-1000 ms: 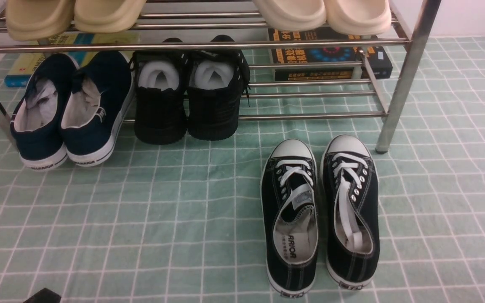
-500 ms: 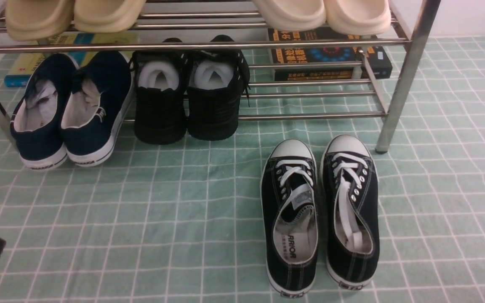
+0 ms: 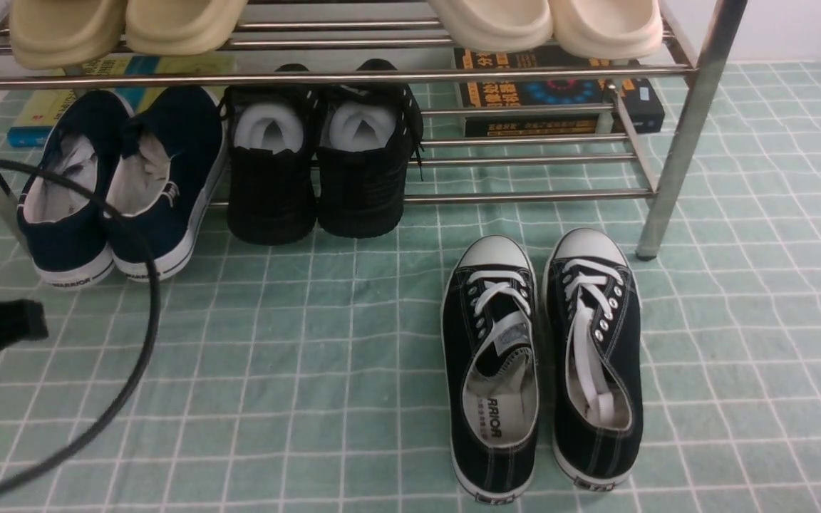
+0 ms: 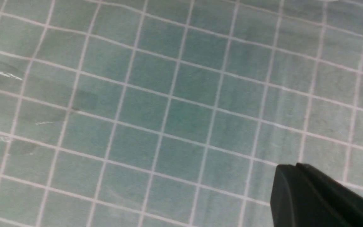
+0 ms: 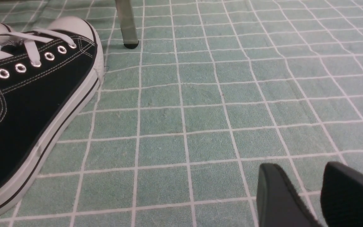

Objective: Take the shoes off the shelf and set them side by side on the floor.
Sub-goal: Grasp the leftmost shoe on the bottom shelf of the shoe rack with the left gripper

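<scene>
The navy slip-on shoes sit as a pair at the left end of the silver shelf, on its lower tier, heels toward me and overhanging the pale green gridded floor. My left gripper enters from the left edge, on the near side of the navy shoes and apart from them. Its fingers are pressed together over bare floor with nothing held. My right gripper is out of the front view. It hovers open and empty over the floor.
Two black lace-up sneakers stand side by side on the floor at right. All-black shoes stuffed with white paper sit mid-shelf. Beige slippers top the rack. Books lie behind. A black cable loops across the navy shoes. Shelf leg.
My left gripper has come up from the bottom-left corner to mid-height at the left edge, and its cable now arcs in front of the navy shoes. The shoes have not moved.
</scene>
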You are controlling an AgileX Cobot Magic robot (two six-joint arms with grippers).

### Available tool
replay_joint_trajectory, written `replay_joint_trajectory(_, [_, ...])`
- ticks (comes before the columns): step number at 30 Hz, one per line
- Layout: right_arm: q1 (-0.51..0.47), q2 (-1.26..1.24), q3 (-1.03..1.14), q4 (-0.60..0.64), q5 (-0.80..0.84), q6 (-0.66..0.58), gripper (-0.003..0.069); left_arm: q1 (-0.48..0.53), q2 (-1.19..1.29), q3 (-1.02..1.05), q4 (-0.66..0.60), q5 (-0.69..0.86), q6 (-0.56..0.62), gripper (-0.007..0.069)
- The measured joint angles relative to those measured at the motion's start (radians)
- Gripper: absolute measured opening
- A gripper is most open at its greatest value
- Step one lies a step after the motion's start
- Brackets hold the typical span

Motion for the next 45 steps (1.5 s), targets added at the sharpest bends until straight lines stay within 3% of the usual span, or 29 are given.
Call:
replay_joint_trajectory(5, [0.000,0.000,0.000,0.000,0.000,0.000,0.0239,0.075,0.201,-0.231,0.100,0.102,-0.001,0.0008])
replay_joint_trajectory(9, [0.000,0.000,0.000,0.000,0.000,0.000,0.0239,0.188,0.280,-0.353,0.078,0.134,0.025,0.0008])
replay_joint_trajectory(11, [0.000,0.000,0.000,0.000,0.000,0.000,0.0239,0.271,0.341,-0.432,-0.018,0.132,0.091,0.0008])
replay_joint_trajectory(14, [0.000,0.000,0.000,0.000,0.000,0.000,0.0239,0.311,0.397,-0.470,-0.144,0.085,0.163,0.0012])
replay_joint_trajectory(18, [0.000,0.000,0.000,0.000,0.000,0.000,0.0239,0.281,0.461,-0.478,-0.250,-0.032,0.221,0.0028])
replay_joint_trajectory(21, [0.000,0.000,0.000,0.000,0.000,0.000,0.0239,0.237,0.499,-0.478,-0.247,-0.107,0.230,0.0067])
replay_joint_trajectory(28, [0.000,0.000,0.000,0.000,0.000,0.000,0.0239,0.171,0.573,-0.478,-0.183,-0.227,0.180,0.0283])
replay_joint_trajectory(33, [0.000,0.000,0.000,0.000,0.000,0.000,0.0239,0.171,0.600,-0.478,-0.099,-0.233,0.119,0.0385])
replay_joint_trajectory(45, [0.000,0.000,0.000,0.000,0.000,0.000,0.0239,0.171,0.696,-0.479,-0.031,-0.266,0.108,0.0398])
